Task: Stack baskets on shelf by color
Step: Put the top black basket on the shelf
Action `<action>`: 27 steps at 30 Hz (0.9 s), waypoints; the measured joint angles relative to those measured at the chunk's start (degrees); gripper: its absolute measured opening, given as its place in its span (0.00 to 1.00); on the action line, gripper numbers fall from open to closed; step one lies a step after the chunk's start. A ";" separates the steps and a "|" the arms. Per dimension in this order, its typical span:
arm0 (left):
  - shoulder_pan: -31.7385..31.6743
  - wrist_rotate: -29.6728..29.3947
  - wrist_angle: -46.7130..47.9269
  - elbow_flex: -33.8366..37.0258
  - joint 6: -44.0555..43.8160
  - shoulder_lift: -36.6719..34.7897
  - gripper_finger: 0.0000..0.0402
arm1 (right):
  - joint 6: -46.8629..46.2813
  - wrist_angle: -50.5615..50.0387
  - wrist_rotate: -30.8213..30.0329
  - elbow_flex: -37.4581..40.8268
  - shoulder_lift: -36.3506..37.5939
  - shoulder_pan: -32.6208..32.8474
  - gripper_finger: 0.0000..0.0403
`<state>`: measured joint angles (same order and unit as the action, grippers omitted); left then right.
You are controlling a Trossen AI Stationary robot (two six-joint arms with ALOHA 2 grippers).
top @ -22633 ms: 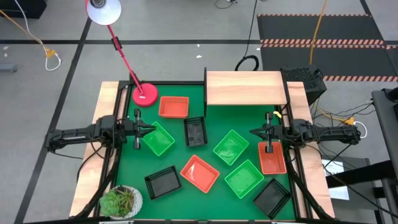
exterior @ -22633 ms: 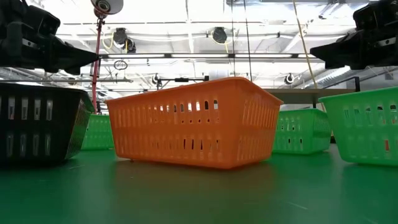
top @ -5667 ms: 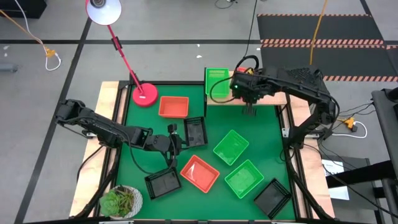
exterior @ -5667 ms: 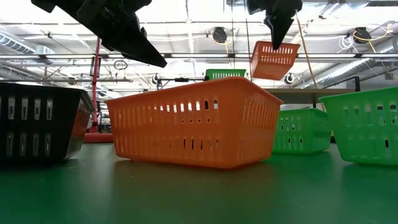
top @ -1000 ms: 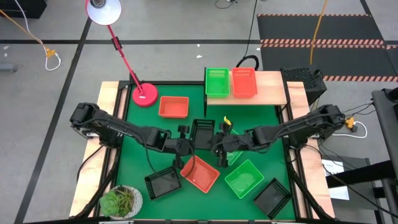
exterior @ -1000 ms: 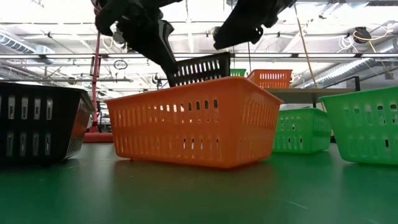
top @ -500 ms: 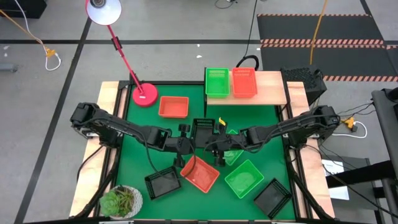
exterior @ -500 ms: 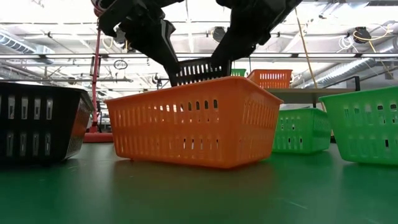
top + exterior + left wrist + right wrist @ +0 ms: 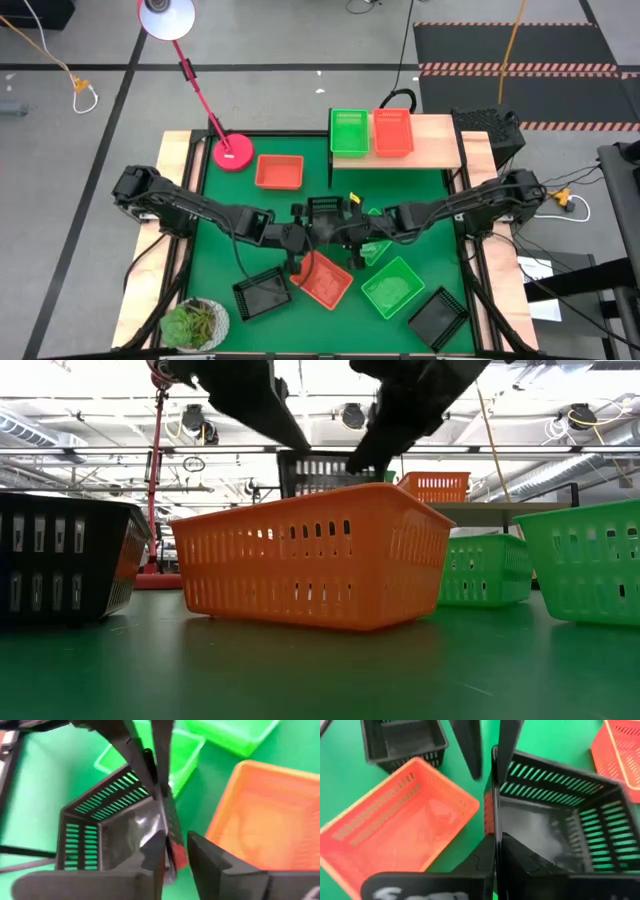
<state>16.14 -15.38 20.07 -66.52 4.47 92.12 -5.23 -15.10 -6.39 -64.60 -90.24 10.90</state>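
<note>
A black basket (image 9: 325, 212) hangs in the air over the middle of the table between my two grippers; the low view shows the black basket (image 9: 320, 472) above an orange basket's rim. My left gripper (image 9: 303, 237) reaches it from the left and my right gripper (image 9: 347, 237) from the right, only the right one shut on it. On the shelf (image 9: 437, 140) a green basket (image 9: 349, 132) and an orange basket (image 9: 392, 132) stand side by side on their bottoms. My left gripper (image 9: 175, 852) is opening around the black basket's near wall (image 9: 167, 832) at its left end, one finger inside and one outside, slanting down from the table's left. The basket is lifted clear and about level. My right gripper (image 9: 497, 855) pinches the same near wall (image 9: 495, 815) at its right end, one finger inside and one outside, coming from the table's right and facing my left gripper. The basket is clear of the table.
Under the held basket lies an orange basket (image 9: 322, 278). Green baskets (image 9: 372, 240) (image 9: 391, 288), black baskets (image 9: 262, 293) (image 9: 437, 317) and another orange basket (image 9: 279, 171) stand on the green table. A red lamp base (image 9: 232, 152) and a plant (image 9: 195, 322) stand on the left.
My right gripper has moved toward the table's left and come onto the black basket that my left gripper was holding up. The basket, tilted a second ago, now hangs about level between the two grippers.
</note>
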 joint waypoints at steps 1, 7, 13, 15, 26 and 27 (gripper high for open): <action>0.45 0.65 -0.29 0.00 -0.26 0.00 0.24 | 0.06 -1.01 0.75 0.00 0.30 0.06 0.04; 3.59 -1.22 0.50 0.00 -0.70 -0.98 0.40 | 1.58 -7.49 1.12 0.00 4.95 2.19 0.02; 4.42 -1.64 3.51 -0.02 -3.24 -3.67 0.47 | 4.94 -14.47 0.42 0.00 11.14 5.34 0.02; 4.48 -1.74 4.27 -0.02 -4.20 -4.08 0.47 | 6.66 -17.57 0.41 0.00 13.66 6.07 0.01; 3.94 -1.57 3.77 2.71 -4.61 -3.19 0.47 | 12.39 -32.55 -6.89 0.00 31.33 6.47 0.02; 3.77 -1.58 3.16 3.09 -4.53 -3.19 0.47 | 12.42 -34.08 -8.15 -0.02 33.01 6.43 0.02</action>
<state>19.92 -16.96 23.24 -63.44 -0.06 88.92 7.18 -49.18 -14.54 -64.62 -57.23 17.32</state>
